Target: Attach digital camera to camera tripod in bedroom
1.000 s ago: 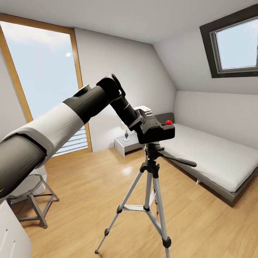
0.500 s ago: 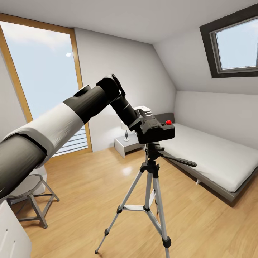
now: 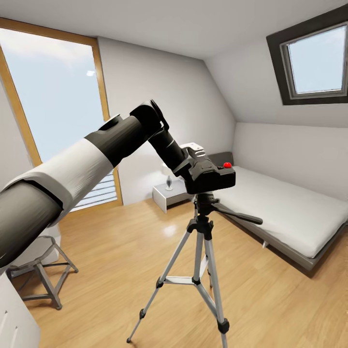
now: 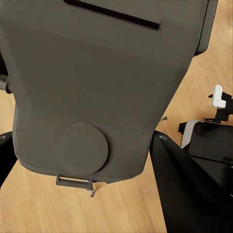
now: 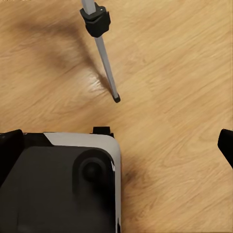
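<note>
Atop the camera tripod: holding the digital camera directly over its head.
Left gripper gripping the camera body, hardly moving; right fingers' spread impossible to tell.

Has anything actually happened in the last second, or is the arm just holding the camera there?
Hardly anything. The whole head view has slid slightly, room and tripod together, so the camera on the robot's head moved, not the things. The left gripper still holds the digital camera on top of the camera tripod, which stands on the wood floor as before.
</note>
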Robot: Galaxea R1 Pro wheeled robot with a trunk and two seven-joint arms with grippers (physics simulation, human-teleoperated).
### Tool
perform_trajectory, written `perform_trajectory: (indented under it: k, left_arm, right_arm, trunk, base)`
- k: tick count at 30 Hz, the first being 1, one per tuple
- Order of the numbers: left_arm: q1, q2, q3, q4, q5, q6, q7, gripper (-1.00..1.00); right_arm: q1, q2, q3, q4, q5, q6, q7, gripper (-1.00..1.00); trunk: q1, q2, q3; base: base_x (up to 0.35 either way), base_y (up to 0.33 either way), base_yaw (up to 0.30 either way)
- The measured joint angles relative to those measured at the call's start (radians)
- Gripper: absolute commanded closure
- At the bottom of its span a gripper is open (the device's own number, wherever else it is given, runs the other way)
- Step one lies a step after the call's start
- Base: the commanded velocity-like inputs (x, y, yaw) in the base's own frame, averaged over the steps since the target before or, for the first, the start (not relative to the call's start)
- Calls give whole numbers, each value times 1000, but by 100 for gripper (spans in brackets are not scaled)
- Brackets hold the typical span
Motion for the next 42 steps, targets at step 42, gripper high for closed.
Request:
perform_trajectory:
  k: [42]
  left_arm:
    - [0,6,0,0,0,0,0,100]
  right_arm:
    - [0,0,1,0,0,-1,1,-100]
  trunk:
    - [0,0,0]
  base:
    - [0,16,-9]
